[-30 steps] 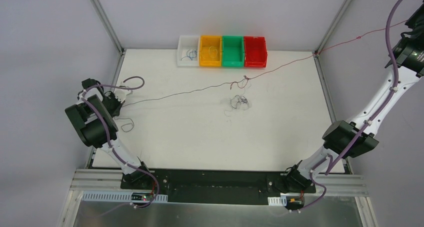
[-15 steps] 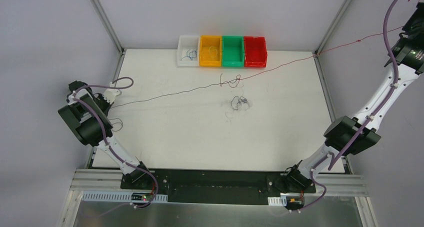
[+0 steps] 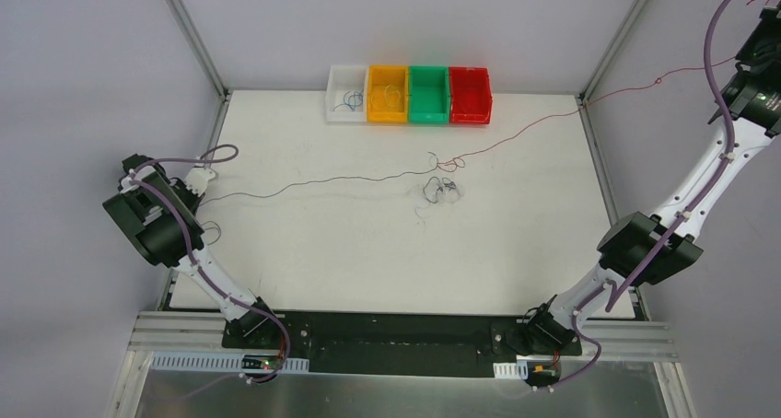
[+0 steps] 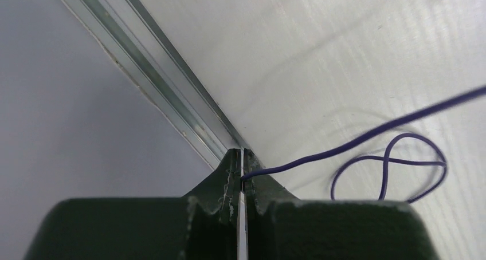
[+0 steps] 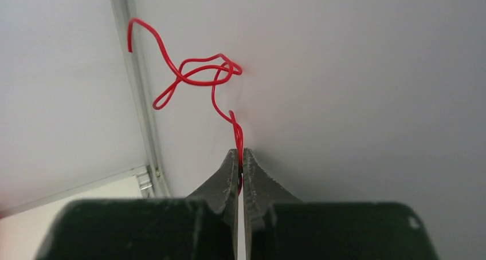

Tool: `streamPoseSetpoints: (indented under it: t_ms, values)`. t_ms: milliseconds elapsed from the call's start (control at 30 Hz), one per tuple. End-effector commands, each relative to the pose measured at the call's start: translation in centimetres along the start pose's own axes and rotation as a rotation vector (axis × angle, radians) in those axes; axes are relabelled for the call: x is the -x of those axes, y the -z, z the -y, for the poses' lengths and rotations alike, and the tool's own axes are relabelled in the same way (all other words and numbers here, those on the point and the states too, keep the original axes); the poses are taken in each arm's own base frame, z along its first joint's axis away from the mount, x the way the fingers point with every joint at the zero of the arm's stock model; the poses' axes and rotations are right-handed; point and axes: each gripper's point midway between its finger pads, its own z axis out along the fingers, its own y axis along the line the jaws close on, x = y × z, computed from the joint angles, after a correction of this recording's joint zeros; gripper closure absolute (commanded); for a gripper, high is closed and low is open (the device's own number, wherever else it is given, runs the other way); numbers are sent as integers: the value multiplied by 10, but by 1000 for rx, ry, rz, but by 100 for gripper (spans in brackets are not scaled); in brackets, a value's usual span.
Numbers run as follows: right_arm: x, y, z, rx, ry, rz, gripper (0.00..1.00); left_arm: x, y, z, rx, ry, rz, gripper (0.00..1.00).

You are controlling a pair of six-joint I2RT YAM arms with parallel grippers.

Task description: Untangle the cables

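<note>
Left gripper is pinching the blue wire at the table's left edge. Right gripper is pinching the red wire far right. There's a small tangle mid-table.

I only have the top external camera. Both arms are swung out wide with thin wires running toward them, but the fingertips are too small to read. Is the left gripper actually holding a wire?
Observer: Yes. Its wrist camera shows the left gripper shut on a blue wire, which comes out from between the fingertips.
Operator: And the right one?
Observer: The right gripper is shut on the red wire, pinched just below a loose, knot-like tangle of loops.
Operator: Anything slack near the left fingers?
Observer: A figure-eight loop in the same blue lies on the table beside the gripper. I cannot tell whether it belongs to the held wire.
</note>
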Motion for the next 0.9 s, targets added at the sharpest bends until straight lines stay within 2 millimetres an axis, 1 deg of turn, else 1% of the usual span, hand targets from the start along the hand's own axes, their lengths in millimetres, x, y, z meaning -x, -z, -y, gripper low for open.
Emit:
streamPoseSetpoints:
  t_ms: [0,67,100,133,167,200,233,300,333,367,400,433,500,533,567,600,667,733,800,867]
  values:
    - [-2,29,-40,208,-66,-43,100,74,67,-9,91,20,245,100]
    - [-2,49,-85,360,-120,-78,100,129,106,1,112,9,378,100]
    - [-2,63,-108,444,-154,-101,100,157,128,9,120,1,447,100]
    - [0,78,-136,549,-190,-115,100,185,150,18,119,-13,520,100]
    - [1,93,-159,625,-218,-133,100,211,173,29,112,-18,589,100]
    - [4,111,-190,714,-242,-154,100,235,192,44,88,-39,656,100]
    - [1,128,-214,788,-280,-190,100,256,209,59,66,-64,709,100]
    - [-4,165,-258,934,-346,-268,100,284,227,93,-5,-95,779,100]
    - [-10,184,-278,999,-368,-312,100,295,230,113,-53,-112,800,100]
    - [-17,200,-293,1051,-383,-358,100,301,230,129,-94,-118,811,100]
    - [-29,215,-305,1093,-394,-412,100,304,226,143,-135,-121,809,100]
    - [-42,228,-313,1123,-392,-462,100,304,219,156,-171,-120,797,100]
    - [-74,241,-317,1141,-373,-566,100,300,200,176,-229,-120,757,100]
    - [-94,249,-316,1158,-326,-617,100,296,190,184,-251,-112,732,100]
    - [-120,263,-312,1177,-266,-702,100,290,179,191,-269,-104,702,100]
    - [-144,269,-306,1182,-184,-749,100,283,167,196,-283,-94,668,100]
    - [-192,279,-288,1168,-39,-861,100,268,144,203,-303,-71,596,100]
    - [-236,290,-265,1156,93,-979,100,255,126,208,-312,-51,540,100]
    - [-266,291,-243,1123,175,-1064,100,245,114,211,-314,-52,495,100]
    - [-295,293,-224,1096,298,-1158,98,241,107,214,-309,-67,457,100]
